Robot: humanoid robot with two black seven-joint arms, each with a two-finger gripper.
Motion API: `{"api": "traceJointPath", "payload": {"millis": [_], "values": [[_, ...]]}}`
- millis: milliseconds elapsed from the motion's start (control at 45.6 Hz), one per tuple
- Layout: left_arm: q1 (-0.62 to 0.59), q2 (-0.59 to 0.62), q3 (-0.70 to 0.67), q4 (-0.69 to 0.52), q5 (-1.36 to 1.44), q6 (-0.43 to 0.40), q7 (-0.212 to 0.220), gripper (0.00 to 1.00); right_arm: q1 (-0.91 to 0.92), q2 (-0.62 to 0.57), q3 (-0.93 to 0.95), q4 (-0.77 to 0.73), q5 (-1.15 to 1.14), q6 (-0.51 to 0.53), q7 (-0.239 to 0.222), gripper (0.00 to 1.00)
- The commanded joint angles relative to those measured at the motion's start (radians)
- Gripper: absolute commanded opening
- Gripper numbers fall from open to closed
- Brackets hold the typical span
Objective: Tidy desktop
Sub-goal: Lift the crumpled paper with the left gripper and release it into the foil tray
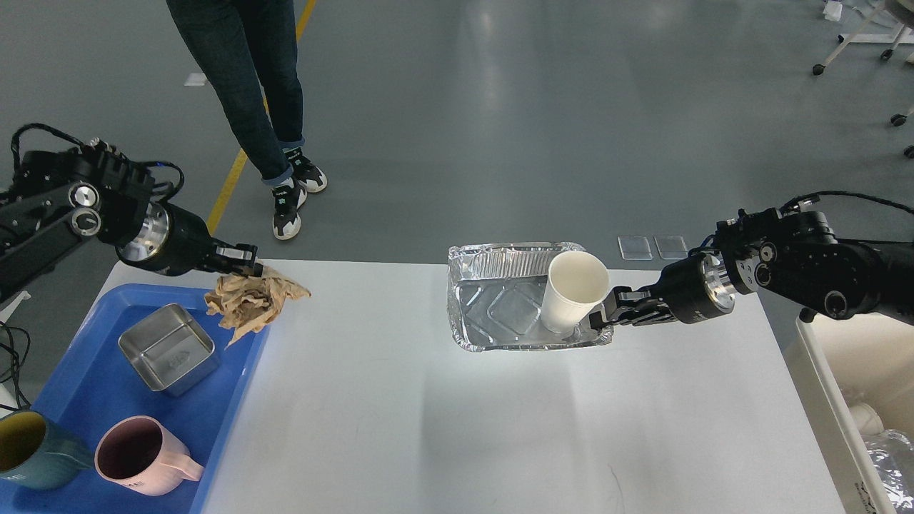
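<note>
The white desktop [464, 428] fills the lower middle of the head view. My left gripper [246, 268] is shut on a crumpled brown paper wad [250, 303], which hangs in the air above the far right corner of the blue tray [64, 389]. On the right, my right gripper [607, 314] is shut on the near right rim of a foil tray [500, 307]. A white paper cup [571, 293] leans inside that tray. The foil tray hangs in the air over the desktop's far middle; it does not touch.
The blue tray holds a square steel tin [168, 350], a pink mug [143, 457] and a teal mug [32, 450]. A white bin [857, 400] with foil waste stands at the right edge. A person's legs [260, 93] are beyond the desktop's far left.
</note>
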Motion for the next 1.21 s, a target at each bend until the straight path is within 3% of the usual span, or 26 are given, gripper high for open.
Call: {"api": "traceJointPath", "payload": {"millis": [0,197,701,1183], "values": [[-0.133,-0.023,-0.009,0.059,-0.013,0.001,-0.001,0.0,0.003,0.001,0.003,0.005,0.001,0.001,-0.001,0.0],[-0.273,-0.207,-0.003,0.21,-0.013,0.001,0.002,0.0,0.005,0.003,0.006,0.007,0.001,0.001,-0.001,0.0],[-0.4,-0.64,0.015,0.416,-0.001,0.042,0.017,0.0,0.005,0.004,0.003,0.002,0.001,-0.001,-0.001,0.0],[-0.36,-0.813,0.208,0.451,-0.015,0.1,0.017,0.0,0.006,-0.004,0.004,0.002,0.001,-0.007,-0.001,0.0]]}}
